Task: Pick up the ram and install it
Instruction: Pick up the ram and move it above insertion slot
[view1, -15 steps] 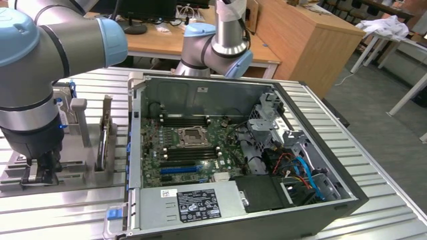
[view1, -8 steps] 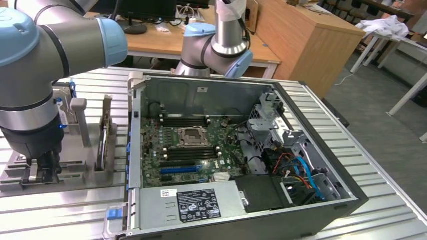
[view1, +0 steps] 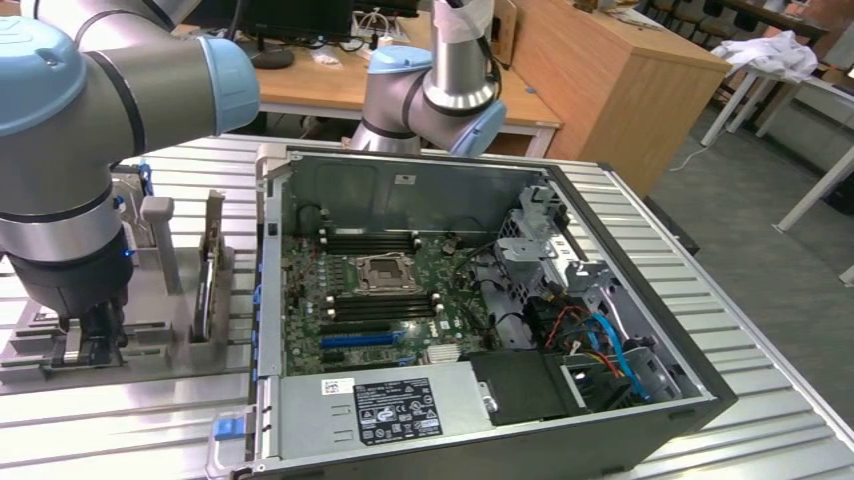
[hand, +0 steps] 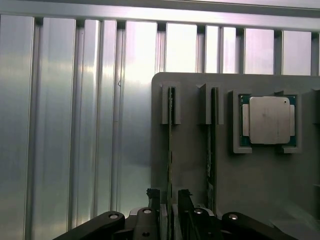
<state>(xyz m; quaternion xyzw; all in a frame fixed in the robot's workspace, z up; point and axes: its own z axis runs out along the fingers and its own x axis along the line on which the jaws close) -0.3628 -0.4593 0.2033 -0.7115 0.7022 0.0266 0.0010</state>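
Observation:
Two green ram sticks stand on edge in slots of a grey holder (hand: 192, 165). My gripper (hand: 169, 202) is low over the holder, its black fingers (hand: 154, 200) on either side of the nearer ram (hand: 171, 150), with a small gap on each side. The second ram (hand: 212, 150) stands one slot over, and its dark edge (view1: 208, 270) also appears in the exterior view. There the gripper (view1: 80, 345) sits down on the holder (view1: 154, 345) at the exterior view's left. The open computer case (view1: 481, 300) with its motherboard (view1: 380, 290) lies to the right of it.
A square silver processor (hand: 270, 120) rests in a pocket of the holder beside the second ram. The holder lies on a ribbed metal table (hand: 75, 125). The case's tall wall (view1: 267, 300) stands between holder and motherboard. A second robot arm (view1: 447, 80) rises behind the case.

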